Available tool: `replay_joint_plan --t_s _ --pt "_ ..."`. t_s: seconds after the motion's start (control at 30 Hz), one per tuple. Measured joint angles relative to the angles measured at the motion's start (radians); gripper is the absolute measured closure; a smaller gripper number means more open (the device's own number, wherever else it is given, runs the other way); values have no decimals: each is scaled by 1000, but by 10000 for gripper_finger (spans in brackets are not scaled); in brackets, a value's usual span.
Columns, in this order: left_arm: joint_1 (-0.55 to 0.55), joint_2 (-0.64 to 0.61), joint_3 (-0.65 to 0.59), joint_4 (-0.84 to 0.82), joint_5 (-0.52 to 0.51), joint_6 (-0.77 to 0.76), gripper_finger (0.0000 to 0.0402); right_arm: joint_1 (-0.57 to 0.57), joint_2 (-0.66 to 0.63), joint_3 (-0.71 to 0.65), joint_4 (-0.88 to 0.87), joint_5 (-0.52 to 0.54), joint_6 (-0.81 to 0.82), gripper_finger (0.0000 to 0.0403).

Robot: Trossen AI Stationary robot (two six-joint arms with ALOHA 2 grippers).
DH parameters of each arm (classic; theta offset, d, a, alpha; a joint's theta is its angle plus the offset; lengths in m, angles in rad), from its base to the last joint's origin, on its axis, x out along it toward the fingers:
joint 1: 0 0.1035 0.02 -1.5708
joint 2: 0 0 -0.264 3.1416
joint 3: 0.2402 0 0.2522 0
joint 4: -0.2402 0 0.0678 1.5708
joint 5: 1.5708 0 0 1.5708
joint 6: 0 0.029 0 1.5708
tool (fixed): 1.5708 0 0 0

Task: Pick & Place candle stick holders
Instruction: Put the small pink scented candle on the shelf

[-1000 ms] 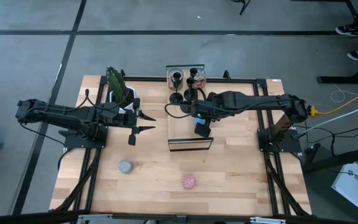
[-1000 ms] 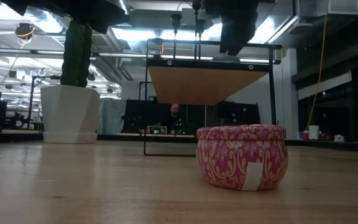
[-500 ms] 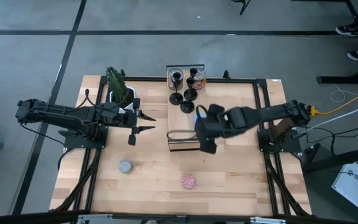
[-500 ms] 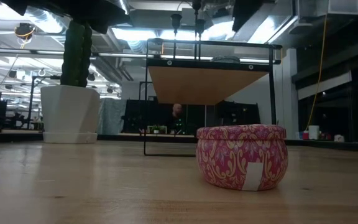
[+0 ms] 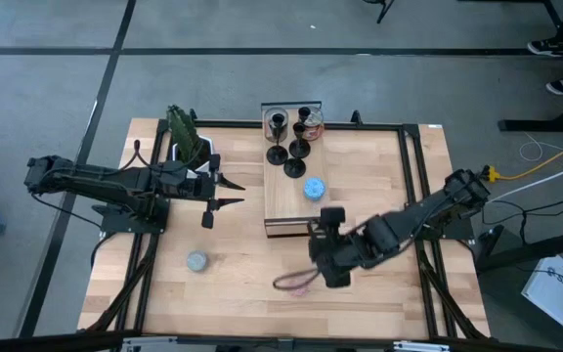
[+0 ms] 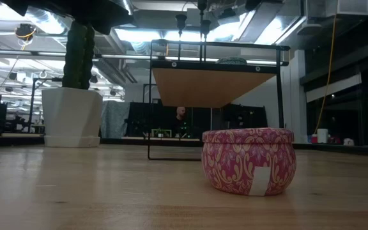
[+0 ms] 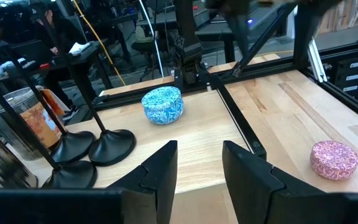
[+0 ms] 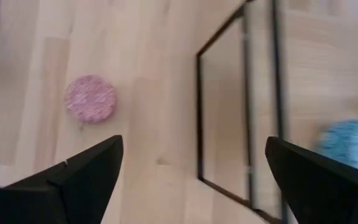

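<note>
Three black candle stick holders (image 5: 293, 156) stand on their round bases at the far end of a raised wooden shelf (image 5: 286, 200); the left wrist view shows those bases (image 7: 112, 147) as well. My left gripper (image 5: 235, 192) hovers level to the left of the shelf, open and empty (image 7: 197, 146). My right gripper (image 5: 321, 242) hangs over the near part of the table, slanting down, wide open (image 8: 193, 142), with nothing between its fingers. A pink tin (image 8: 91, 98) lies on the table below it.
A blue tin (image 5: 314, 189) sits on the shelf. A grey tin (image 5: 196, 261) lies on the table at the near left. A potted plant (image 5: 189, 142) stands at the far left. Two glass jars stand beside the holders. The shelf's black frame (image 8: 199, 112) borders the pink tin's area.
My right gripper has swung from above the shelf toward the table's near edge and now hangs over the pink tin. It rolled as it went and stayed wide open. The blue tin stays on the shelf, now uncovered.
</note>
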Motion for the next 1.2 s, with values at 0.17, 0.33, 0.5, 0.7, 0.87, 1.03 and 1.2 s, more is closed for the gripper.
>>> replay_joint_plan --t_s 0.17,0.33,0.5,0.7,0.87,1.03,1.2 --pt "0 0 0 1 0 0 277 59 30 -54 94 -2 -4 9" --pt "0 0 0 0 0 0 279 106 64 -110 216 -23 5 9" --pt "0 0 0 0 0 0 277 136 98 -187 372 -27 5 9" --pt "0 0 0 -1 0 0 279 137 142 -272 572 -78 5 9" --pt "0 0 0 0 0 0 277 129 185 -303 684 -79 -3 9" --pt "0 0 0 0 0 0 279 102 235 -304 719 -92 5 9" --pt "0 0 0 0 0 0 277 74 271 -304 725 -98 10 9"
